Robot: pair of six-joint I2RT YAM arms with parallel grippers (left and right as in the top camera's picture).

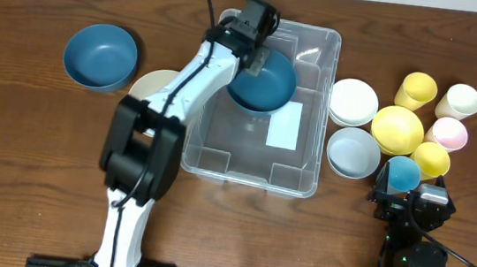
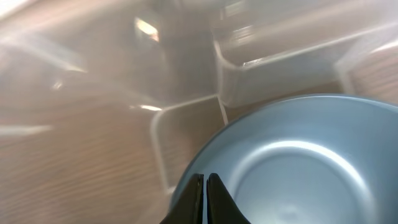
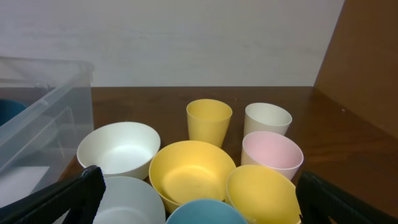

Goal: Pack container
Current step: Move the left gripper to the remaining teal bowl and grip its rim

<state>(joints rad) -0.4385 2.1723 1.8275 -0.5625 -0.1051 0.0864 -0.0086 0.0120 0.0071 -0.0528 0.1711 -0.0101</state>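
Left hand (image 2: 204, 198) was clenched on rim of round dark-blue plastic bowl (image 2: 298, 168), inside large clear rectangular plastic container (image 1: 218, 162). Judged best: lower level onto base, clear of walls, then release.

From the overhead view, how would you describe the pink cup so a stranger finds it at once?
Start at the clear container in the middle and look right, to the cluster of bowls and cups. At its far right edge, the pink cup stands between a cream cup above and a yellow cup below. Nothing else there is pink.
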